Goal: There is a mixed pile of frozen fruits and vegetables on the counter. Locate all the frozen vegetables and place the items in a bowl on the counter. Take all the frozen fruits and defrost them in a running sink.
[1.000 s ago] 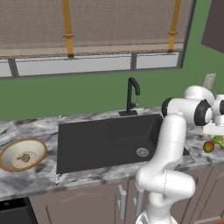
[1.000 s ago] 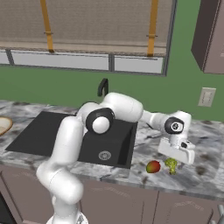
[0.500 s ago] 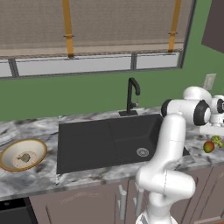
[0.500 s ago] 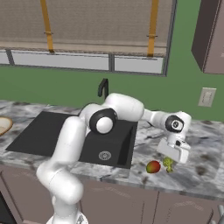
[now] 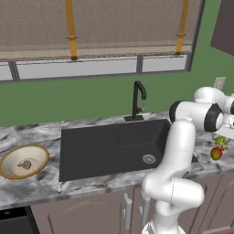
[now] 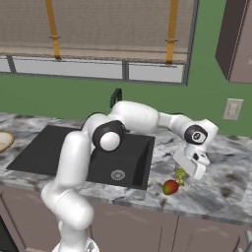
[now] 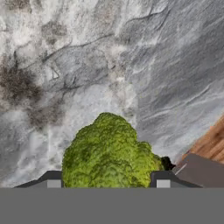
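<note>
1. Claw (image 7: 108, 183) down low over the marble counter (image 7: 131, 65), right of the black sink (image 5: 114, 146), at the end of an arm stretched far to the right.
2. Fingers (image 7: 53, 181) partly apart, one on each side of the green broccoli (image 7: 109, 153), gripping it.
3. Broccoli sitting between the fingertips, lifted a little off the counter.
4. Red-orange fruit (image 6: 170, 187) just beside the claw, on the side nearer the counter's front edge, close to the broccoli.
5. Bowl (image 5: 23, 161) far off on the other side of the sink, well apart from the claw, with a small brownish lump (image 5: 25, 165) inside.
</note>
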Robot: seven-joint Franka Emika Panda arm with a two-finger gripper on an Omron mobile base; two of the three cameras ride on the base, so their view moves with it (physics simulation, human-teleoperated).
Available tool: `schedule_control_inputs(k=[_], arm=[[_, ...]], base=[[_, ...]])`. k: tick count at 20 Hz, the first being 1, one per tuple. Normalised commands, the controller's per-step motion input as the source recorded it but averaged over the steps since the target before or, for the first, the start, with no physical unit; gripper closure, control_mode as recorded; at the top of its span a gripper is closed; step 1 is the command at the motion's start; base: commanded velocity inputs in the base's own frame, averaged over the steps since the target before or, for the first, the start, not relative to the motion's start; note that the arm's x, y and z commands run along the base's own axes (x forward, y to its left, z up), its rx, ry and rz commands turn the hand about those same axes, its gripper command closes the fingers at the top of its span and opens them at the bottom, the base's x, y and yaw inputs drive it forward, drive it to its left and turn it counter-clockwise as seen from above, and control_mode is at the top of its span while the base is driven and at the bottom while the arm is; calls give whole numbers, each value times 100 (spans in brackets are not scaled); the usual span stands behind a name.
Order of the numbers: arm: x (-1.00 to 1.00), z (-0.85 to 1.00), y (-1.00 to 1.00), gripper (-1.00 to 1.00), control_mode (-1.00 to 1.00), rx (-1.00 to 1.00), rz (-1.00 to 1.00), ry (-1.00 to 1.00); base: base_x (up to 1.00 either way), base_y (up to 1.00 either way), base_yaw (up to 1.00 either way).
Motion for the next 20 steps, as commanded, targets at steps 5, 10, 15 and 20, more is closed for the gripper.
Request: schedule_control_inputs(k=[5,10,15,20], arm=[[0,70,92,100,-100,-2,2,-23],[2,66,93,100,-100,-10,0,-15],[0,49,90,100,-100,-7,0,-3],[-12,35,100,100,-100,0,-7,0]], base=[[0,0,0],[0,0,0],[0,0,0],[0,0,0]])
